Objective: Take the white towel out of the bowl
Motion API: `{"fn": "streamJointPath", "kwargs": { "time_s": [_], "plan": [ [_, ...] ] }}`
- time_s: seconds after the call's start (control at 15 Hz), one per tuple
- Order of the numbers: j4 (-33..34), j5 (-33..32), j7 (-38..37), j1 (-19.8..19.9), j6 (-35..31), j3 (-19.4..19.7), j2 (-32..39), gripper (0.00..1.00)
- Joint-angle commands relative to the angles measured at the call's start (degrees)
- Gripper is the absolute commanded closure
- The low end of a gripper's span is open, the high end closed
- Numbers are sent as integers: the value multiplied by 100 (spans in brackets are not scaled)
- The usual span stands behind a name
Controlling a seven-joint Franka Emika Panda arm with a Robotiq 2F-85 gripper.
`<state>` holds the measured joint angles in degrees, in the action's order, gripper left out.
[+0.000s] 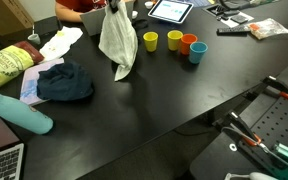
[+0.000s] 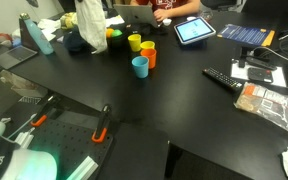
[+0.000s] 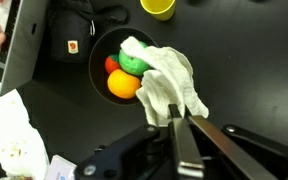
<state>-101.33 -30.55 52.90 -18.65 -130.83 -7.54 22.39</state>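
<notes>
With the jaws clamped on the white towel point(image 1: 118, 42), which hung lifted just above the bowl point(image 3: 96, 55), the lift-out looked nearly done, and next it needed carrying clear and lowering onto bare worktop.

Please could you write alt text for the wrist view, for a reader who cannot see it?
The gripper, shut on the white towel, holds it up over the black bowl, hiding the bowl's right side. Orange, green and red round things lie in the bowl, and a yellow cup stands at the top edge.
</notes>
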Motion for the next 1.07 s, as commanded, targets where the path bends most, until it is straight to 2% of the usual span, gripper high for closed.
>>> {"fn": "streamJointPath", "kwargs": {
  "time_s": [0.0,0.07,0.13,0.33,0.47,0.53,0.6,0.73,1.0],
  "plan": [
    [-729,-59,100,234,-46,-167,-619,99],
    [-866,-113,94,272,-75,-156,-671,99],
    [-987,48,217,383,-136,-191,-671,94],
    [-1308,560,743,728,-235,-286,-599,100],
    [-1537,922,1163,958,-384,-336,-529,98],
    [-1630,1075,1339,1052,-450,-339,-483,92],
    [-1664,1309,1596,1158,-447,-377,-405,71],
    [-1700,1681,2031,1316,-355,-422,-256,67],
    [-1565,1846,2388,1370,29,-384,20,37]
  ]
}}
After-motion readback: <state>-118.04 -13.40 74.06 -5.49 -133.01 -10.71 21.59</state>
